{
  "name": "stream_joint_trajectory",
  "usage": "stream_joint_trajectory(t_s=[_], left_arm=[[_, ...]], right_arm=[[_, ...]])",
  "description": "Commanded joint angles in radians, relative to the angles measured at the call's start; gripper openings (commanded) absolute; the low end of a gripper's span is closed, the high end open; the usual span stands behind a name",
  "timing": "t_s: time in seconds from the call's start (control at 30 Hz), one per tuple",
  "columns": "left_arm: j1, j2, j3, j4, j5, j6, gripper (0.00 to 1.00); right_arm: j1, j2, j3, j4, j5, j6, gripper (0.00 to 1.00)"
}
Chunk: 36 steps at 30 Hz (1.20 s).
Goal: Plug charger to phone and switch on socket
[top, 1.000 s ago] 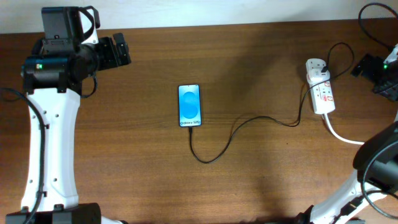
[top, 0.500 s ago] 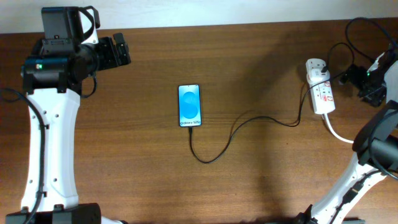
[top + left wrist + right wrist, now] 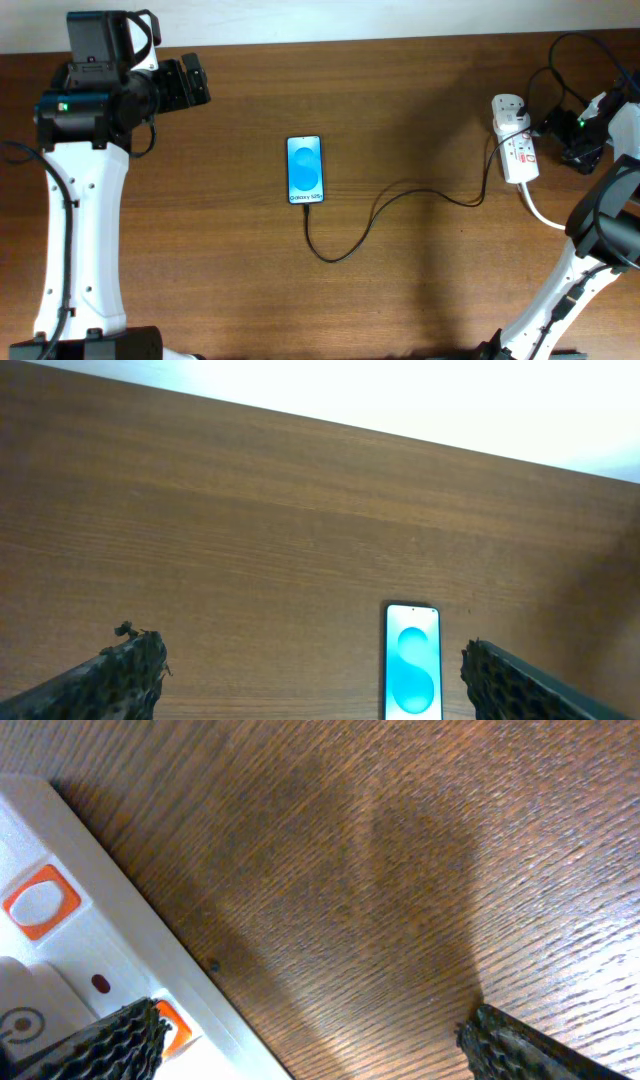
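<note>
- The phone (image 3: 306,170) lay flat near the middle of the bench (image 3: 200,260). Its blue screen was lit and faced up.
- The charger (image 3: 420,187) was a thin black line on the wood. One end met the bottom edge of the phone. From there it made a loop, then ran off to the right and up to the socket (image 3: 515,142). I could not tell from above if the tip was pushed all the way into the phone.
- The socket was a long white strip on the right side of the bench, well apart from the phone. A thick white cord (image 3: 545,215) came out of one end and curved away to the right.
- My right wrist camera looked at the socket from very close. I saw two orange switches (image 3: 38,903) on its white top. I could not tell if they were on or off.
- The right tool (image 3: 560,135) was just beside the right side of the socket. Its two fingers (image 3: 110,1045) stood wide apart over bare wood, so it was let go and gripped no thing. I could not tell if it touched the socket.
- The left tool (image 3: 198,80) was far away at the back left of the bench. Its fingers were spread wide too, gripping no thing. In its own camera the phone showed small and far off, between the two fingertips.
</note>
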Motion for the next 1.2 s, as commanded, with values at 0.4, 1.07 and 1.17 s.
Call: stream_joint_trajectory(t_s=[0.4, 1.07, 1.17], left_arm=[[0.002, 0.003, -0.004, -0.002, -0.014, 0.013, 0.99], [0.003, 0.003, -0.004, -0.001, -0.014, 0.013, 0.99], [0.003, 0.003, -0.004, -0.001, -0.014, 0.013, 1.0]], right_arm=[[0.023, 0.03, -0.015, -0.047, -0.05, 0.007, 0.98], [0.002, -0.174, -0.016, -0.23, 0.026, 0.008, 0.98], [-0.032, -0.266, -0.016, -0.313, 0.026, 0.007, 0.98]])
